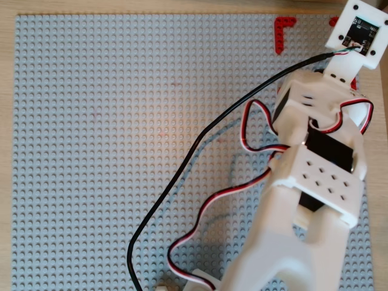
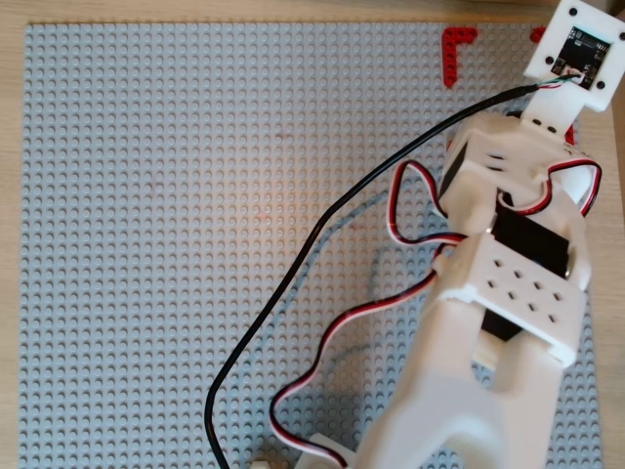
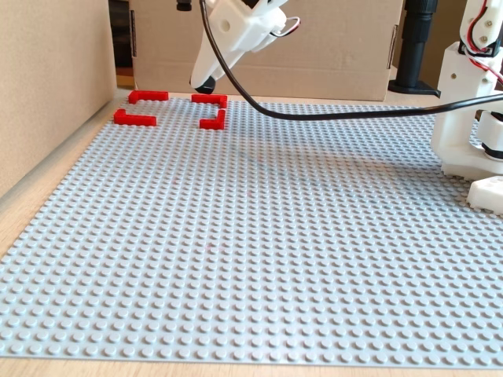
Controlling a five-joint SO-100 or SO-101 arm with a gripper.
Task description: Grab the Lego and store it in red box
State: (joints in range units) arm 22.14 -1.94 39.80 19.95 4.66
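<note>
Two white fingers (image 3: 208,67) hang tips-down over the far-left corner of the grey studded baseplate (image 3: 259,236) in the fixed view, ending in a small dark shape just above the red box (image 3: 134,118). Whether that dark shape is the Lego or only the fingertips cannot be made out, and the angle does not show whether the fingers are parted or closed. All four L-shaped brackets of the red box show in that view, studded onto the plate with gaps between them; the dark tip sits over the rear right bracket, near the back edge. In both overhead views the white arm (image 1: 315,200) reaches up the right side and covers the fingers and most of the red box, leaving one corner bracket (image 1: 284,30) and a sliver of a second at the top edge. The Lego appears nowhere on the open plate in any view. Looping from the wrist across the plate is a black cable (image 3: 330,114), with red-and-white wires (image 1: 206,212) alongside. The arm's base (image 3: 464,118) is cut off at the right of the fixed view, a cardboard box (image 3: 338,39) stands behind, and the wooden desk (image 3: 12,216) shows at the plate's edge.
</note>
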